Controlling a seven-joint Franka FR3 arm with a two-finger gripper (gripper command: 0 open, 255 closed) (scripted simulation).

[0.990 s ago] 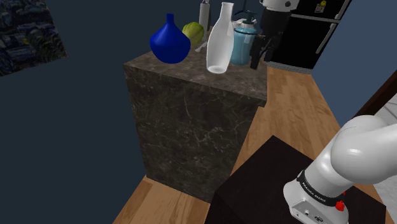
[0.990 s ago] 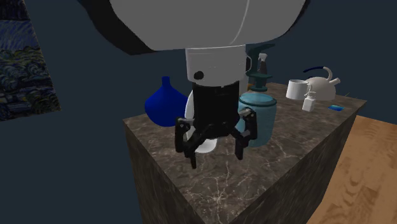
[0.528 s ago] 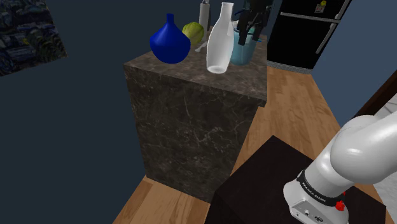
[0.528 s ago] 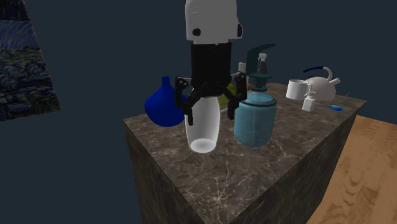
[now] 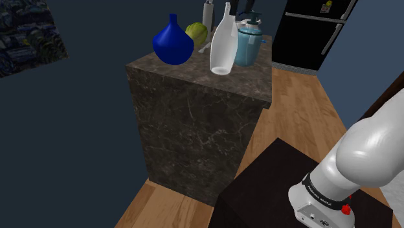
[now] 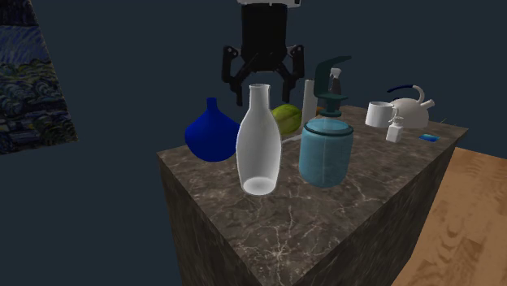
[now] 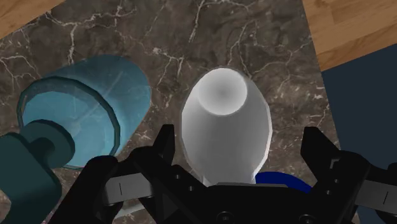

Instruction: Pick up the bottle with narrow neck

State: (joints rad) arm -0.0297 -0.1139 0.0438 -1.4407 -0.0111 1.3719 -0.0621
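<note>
Dim, flat rendered light, wrist view brighter, evenly lit

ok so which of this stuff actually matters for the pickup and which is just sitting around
Part of the job:
- white narrow-necked bottle, upright on the counter
- gripper, open, over the bottle's neck

Just lying about:
- teal pump dispenser
- blue vase
- yellow-green fruit
- white mug
- white kettle
</note>
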